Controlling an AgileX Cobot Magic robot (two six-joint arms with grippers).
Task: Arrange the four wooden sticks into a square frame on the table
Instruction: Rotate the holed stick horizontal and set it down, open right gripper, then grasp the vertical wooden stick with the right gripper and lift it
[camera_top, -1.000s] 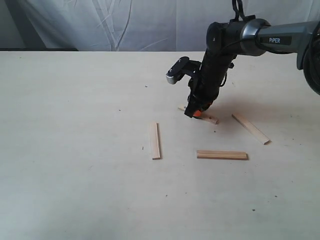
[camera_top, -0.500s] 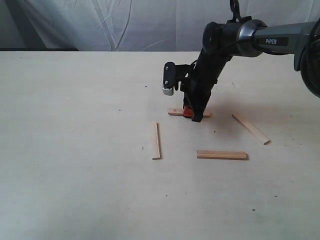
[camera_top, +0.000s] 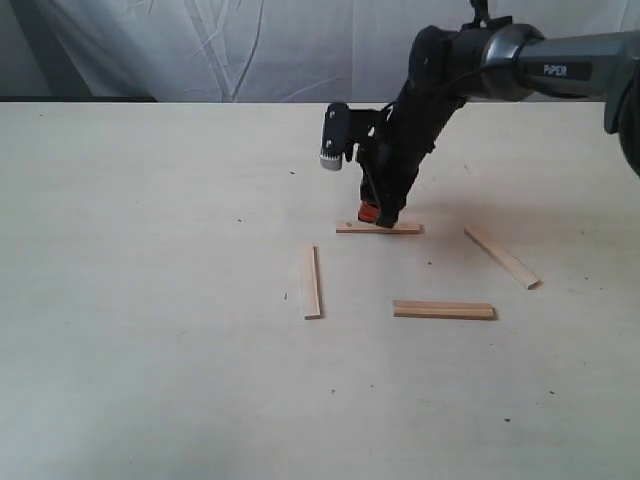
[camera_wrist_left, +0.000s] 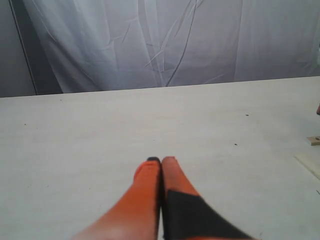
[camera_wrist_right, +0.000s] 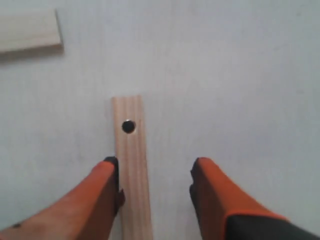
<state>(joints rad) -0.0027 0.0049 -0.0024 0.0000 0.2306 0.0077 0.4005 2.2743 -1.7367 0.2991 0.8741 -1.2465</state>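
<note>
Under right gripper (camera_top: 380, 219), flat tan stick (camera_wrist_right: 131, 155), dark hole (camera_wrist_right: 128, 126)

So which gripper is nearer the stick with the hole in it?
Right. The right gripper is directly over the stick, open, with one finger on each side of it. The left gripper is shut and well away from it, over the table.

4 tan sticks (camera_top: 444, 310) flat, apart, on pale table (camera_top: 150, 350); holed stick (camera_top: 405, 229) rearmost.
</note>
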